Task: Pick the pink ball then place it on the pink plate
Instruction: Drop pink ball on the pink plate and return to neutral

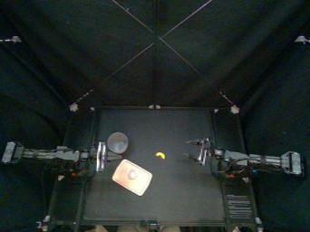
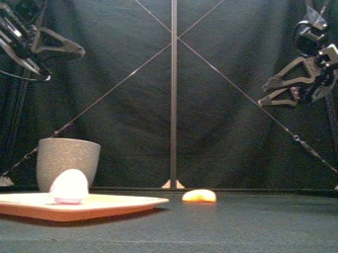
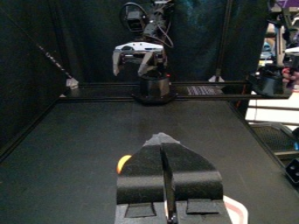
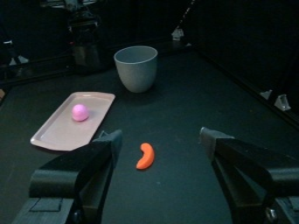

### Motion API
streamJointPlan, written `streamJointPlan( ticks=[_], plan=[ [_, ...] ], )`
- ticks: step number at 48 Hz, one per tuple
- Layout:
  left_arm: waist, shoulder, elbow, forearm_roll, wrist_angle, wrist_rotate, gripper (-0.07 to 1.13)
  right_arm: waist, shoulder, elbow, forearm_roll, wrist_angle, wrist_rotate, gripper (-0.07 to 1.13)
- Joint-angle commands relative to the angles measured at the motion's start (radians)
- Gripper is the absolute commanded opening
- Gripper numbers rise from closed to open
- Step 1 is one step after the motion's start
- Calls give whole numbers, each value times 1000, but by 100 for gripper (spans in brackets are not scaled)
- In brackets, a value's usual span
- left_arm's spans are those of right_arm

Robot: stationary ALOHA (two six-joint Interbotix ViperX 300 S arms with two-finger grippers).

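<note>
The pink ball [image 2: 69, 186] [image 4: 79, 111] [image 1: 127, 175] lies on the flat pink plate [image 2: 119, 203] [image 4: 52, 131] [image 1: 138, 184] at the front left of the table. My left gripper [image 1: 97, 159] [image 2: 16, 54] [image 3: 162, 140] hovers high at the left, just behind the plate, shut with nothing in it. On the right, my right gripper [image 1: 198, 150] [image 2: 284, 84] [image 4: 160, 136] hangs open and empty, well above the table, with an orange curved toy [image 4: 145, 156] ahead of it.
A tall grey speckled cup [image 1: 118, 140] [image 2: 69, 163] [image 4: 135, 67] stands behind the plate. The orange toy [image 1: 162, 156] [image 2: 200, 196] [image 3: 124, 163] lies near the table's middle, between the two grippers.
</note>
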Motion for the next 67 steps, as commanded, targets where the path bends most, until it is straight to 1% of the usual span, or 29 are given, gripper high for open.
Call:
streamJointPlan(
  ticks=[1,11,14,26,30,33,67],
  plan=[
    [5,3,-14,-2,-8,0,5,-5,-12,-12,0,21,-2,102],
    [12,3,-12,-2,-8,0,5,6,-9,-25,-3,26,0,102],
    [14,3,-9,-2,-9,0,5,20,-9,-32,-5,26,-2,102],
    [21,3,-5,0,-8,2,5,152,-9,-75,-9,26,-2,102],
    [23,3,-5,0,-8,2,5,189,-9,-86,-12,26,-2,102],
    [23,3,-2,5,-8,2,5,198,-9,-91,-12,25,-2,102],
    [23,3,5,14,-8,2,5,195,-8,-92,-12,25,-2,102]
  ],
)
